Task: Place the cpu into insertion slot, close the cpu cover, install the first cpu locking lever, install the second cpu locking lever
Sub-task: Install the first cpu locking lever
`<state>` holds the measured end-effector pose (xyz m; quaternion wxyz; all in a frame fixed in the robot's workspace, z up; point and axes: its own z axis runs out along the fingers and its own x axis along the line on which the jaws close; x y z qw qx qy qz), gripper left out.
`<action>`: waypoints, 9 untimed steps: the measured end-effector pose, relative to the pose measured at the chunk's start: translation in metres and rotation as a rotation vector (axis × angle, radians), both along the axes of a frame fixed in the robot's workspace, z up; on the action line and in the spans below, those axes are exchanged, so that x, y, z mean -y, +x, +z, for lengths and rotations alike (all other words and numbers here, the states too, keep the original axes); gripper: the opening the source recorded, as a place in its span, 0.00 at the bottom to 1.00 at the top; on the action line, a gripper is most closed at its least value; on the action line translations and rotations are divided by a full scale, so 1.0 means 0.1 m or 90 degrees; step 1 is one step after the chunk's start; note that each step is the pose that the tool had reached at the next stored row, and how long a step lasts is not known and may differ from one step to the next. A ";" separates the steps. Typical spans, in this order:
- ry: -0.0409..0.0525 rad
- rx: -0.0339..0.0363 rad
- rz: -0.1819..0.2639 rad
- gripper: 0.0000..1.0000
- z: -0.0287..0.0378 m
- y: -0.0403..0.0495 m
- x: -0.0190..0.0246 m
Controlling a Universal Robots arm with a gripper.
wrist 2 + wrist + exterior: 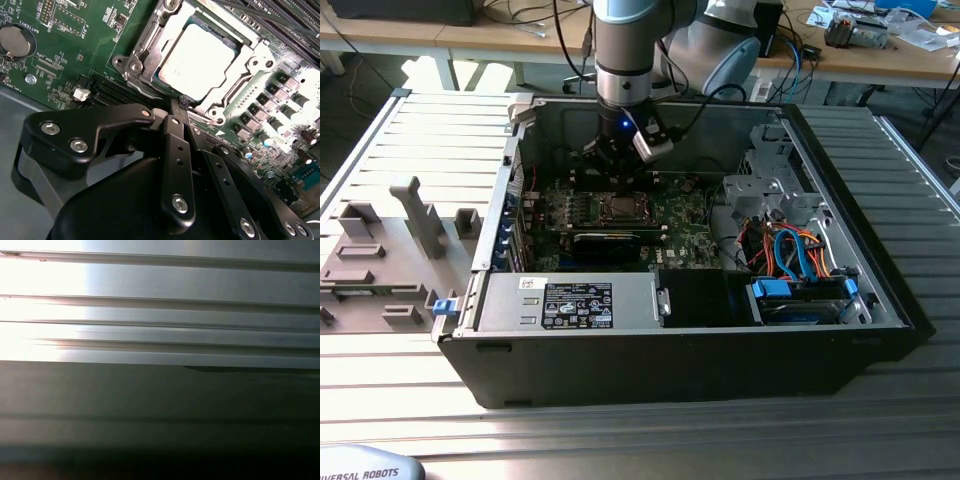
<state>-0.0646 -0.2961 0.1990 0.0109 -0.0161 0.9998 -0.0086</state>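
In the exterior view we see the arm reaching down into an open computer case (pixel 880 300) that lies on a ribbed metal surface (pixel 420 130), with the end effector (pixel 620 172) hanging just above the insertion slot (pixel 623 209) on the green motherboard (pixel 685 225). From there the socket is a small silvery square and we cannot make out what sits in it. A grey fixture block (pixel 380 255) lies on the surface to the exterior view's left of the case, and bundled orange and blue cables (pixel 790 250) sit inside the case toward the exterior view's right.

The second wrist view gives us the detail: the cpu (pixel 202 62) lies flat in the insertion slot (pixel 131 67), its pale metal top showing through the window of the cpu cover (pixel 250 65), which lies down over it. The end effector (pixel 176 104) has its black fingers (pixel 177 165) drawn together, tips meeting right at the socket's edge, holding nothing. We also see a coin cell battery (pixel 14 41) on the motherboard (pixel 75 55), well apart from the socket.

The first wrist view looks away from the work, at horizontal ribs of metal (pixel 160 300) above a dark band (pixel 160 405)
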 end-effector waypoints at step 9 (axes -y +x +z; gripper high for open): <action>-0.0004 -0.0004 0.000 0.11 -0.001 0.046 0.003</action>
